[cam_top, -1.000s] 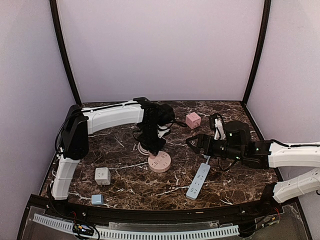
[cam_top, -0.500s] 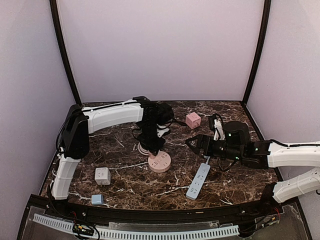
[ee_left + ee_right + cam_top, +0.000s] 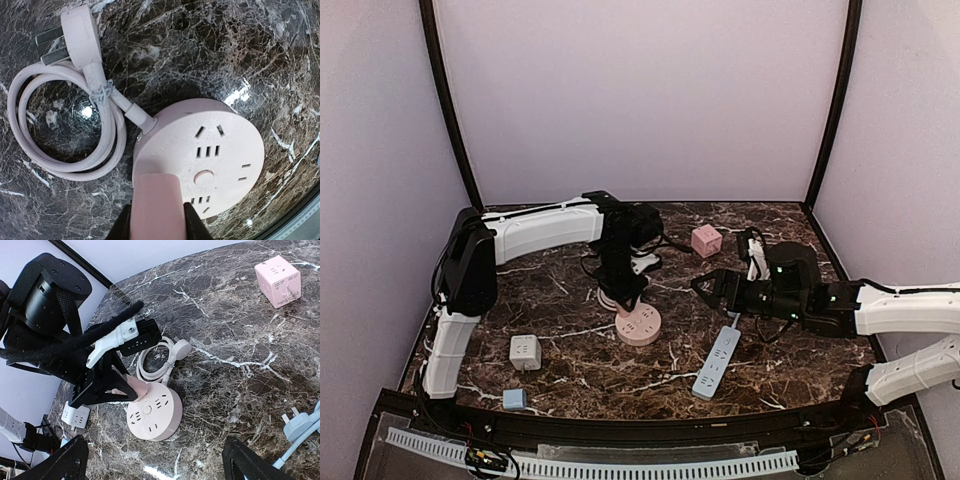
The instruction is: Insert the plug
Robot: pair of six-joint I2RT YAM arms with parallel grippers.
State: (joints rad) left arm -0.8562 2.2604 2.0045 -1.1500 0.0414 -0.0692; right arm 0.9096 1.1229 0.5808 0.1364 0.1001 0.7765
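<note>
**Left jaws pinch pink plug at the rim of the round socket hub**

The left jaws are pressed onto a pink plug (image 3: 155, 206), 1 black finger on each side of its body. In the left wrist view the plug overlaps the near edge of a round pink socket hub (image 3: 200, 157), and in the right wrist view it touches the hub's rim (image 3: 134, 386). The plug's prongs are hidden, so it cannot be told whether they sit in any slot. The slots seen on the hub's face surround a round central button.

The hub's own pink cord (image 3: 65, 125) lies coiled on the marble bench (image 3: 225, 45) just beside it. The cord is tied with a wire twist and ends in a plug (image 3: 75, 35) lying flat, 2 prongs showing.

The left arm (image 3: 545, 230) reaches from its base across the bench, its wrist turned down over the hub (image 3: 640, 324).

The right jaws are spread wide and hold nothing, with 1 finger (image 3: 65, 465) at each lower corner of the right wrist view. The right arm (image 3: 900, 310) stretches low from the right, its wrist aimed left toward the hub.

Elsewhere on the bench:
- A pink cube socket (image 3: 706, 240) sits toward the back.
- A light blue power strip (image 3: 717, 362) lies below the right wrist, with a blue plug (image 3: 298, 426) near it.
- A white cube socket (image 3: 525, 351) and a small blue cube (image 3: 514, 399) are at the front left.
</note>
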